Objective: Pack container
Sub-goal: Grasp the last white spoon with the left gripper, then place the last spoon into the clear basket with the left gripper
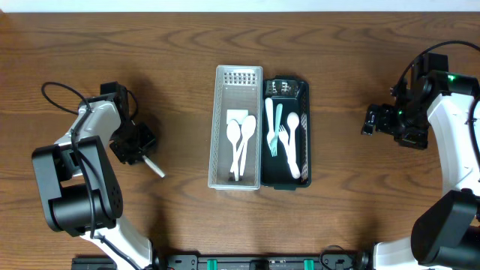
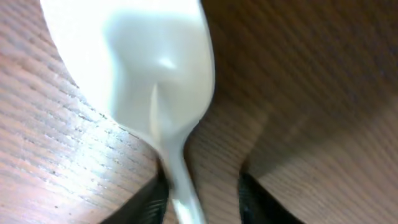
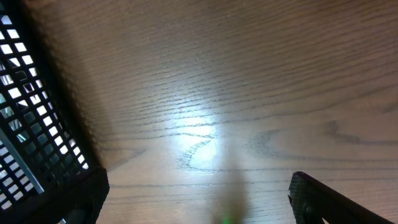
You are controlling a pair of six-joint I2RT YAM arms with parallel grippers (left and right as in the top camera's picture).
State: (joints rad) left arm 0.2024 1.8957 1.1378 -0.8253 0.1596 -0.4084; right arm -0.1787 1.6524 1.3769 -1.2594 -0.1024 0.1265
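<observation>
A robot test bench, by the look of it: bare wood-grain tabletop (image 1: pixel 187 45), two mounted arms, and only cutlery trays (image 1: pixel 238 127) staged dead centre under an overhead camera.

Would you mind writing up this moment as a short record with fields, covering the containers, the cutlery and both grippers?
surface: wooden table
white basket: mid-table, holds white spoons
black tray: touching the basket's right side, holds white cutlery and a teal fork
left gripper: left of the basket, closing on a white spoon
spoon being gripped: handle between the fingers, bowl close over the table
right gripper: right of the tray, open, holding nothing
</observation>
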